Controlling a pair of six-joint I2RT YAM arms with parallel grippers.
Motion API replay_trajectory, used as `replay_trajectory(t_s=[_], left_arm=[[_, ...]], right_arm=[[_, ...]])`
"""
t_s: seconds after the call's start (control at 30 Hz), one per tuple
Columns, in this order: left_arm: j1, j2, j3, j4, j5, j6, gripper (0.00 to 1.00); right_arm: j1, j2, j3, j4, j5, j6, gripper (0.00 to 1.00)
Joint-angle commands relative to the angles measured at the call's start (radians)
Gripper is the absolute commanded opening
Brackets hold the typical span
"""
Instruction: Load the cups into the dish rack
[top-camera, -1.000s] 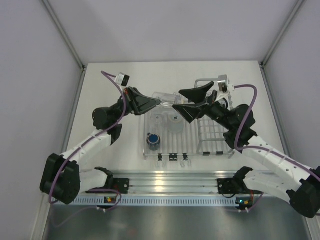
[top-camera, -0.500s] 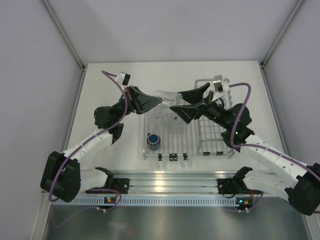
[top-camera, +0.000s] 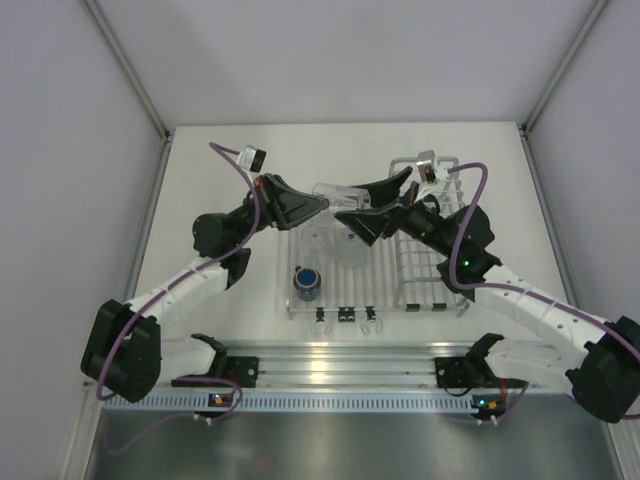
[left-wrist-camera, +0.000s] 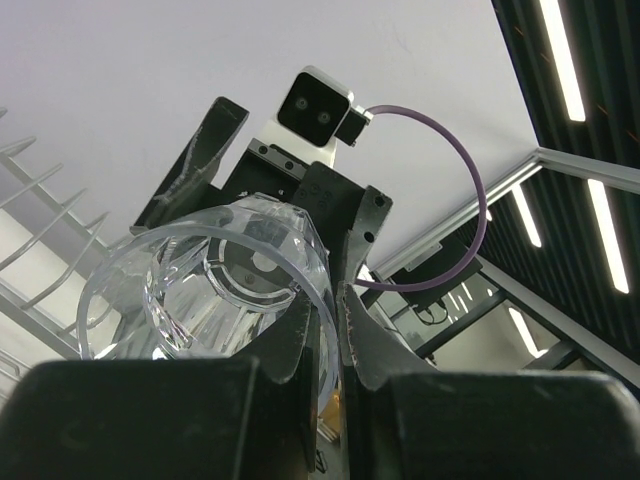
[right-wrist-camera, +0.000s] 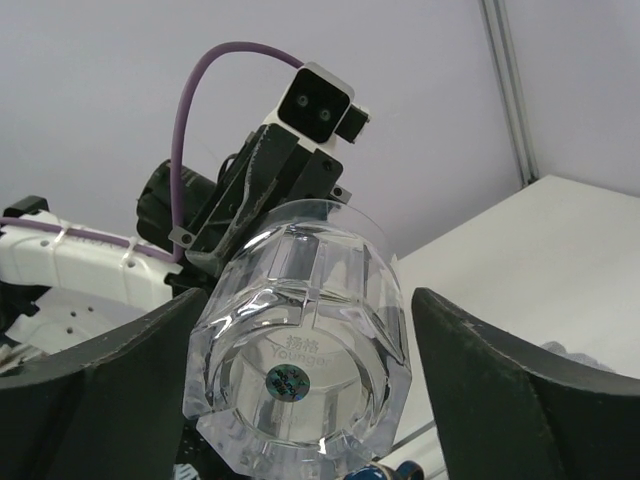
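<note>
Cup (right-wrist-camera: 300, 345) — sideways, mouth leftward

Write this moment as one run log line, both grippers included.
left gripper: shut on clear cup rim | right gripper: open, around the cup base | cup: in the air

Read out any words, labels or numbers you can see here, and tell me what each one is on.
"Young...", last letters unclear, under two Chinese characters: moulded into the base of the clear cup.
The round sticker on that base: print too small to read.
Nothing else is legible in any view.
</note>
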Motion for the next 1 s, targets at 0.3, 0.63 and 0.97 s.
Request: replay_trajectory(t_s=[0.3,0.63,0.97], left_arm=[[-0.024,0.006,0.042,0.252,-0.031,0.028,0.0],[-0.024,0.0,0.03,0.243,0.001,0.031,0.51],[-0.024,-0.116,0.017,-0.2,0.076,0.311,0.57]], right_arm=[[0.021,0.015,0.026,0.039,-0.009,-0.015,0.01],[0.02,-0.037,0.022,-0.022,0.05,-0.068,0.0],[0.018,-0.094,0.025,-0.085,0.099,-0.118,0.0]])
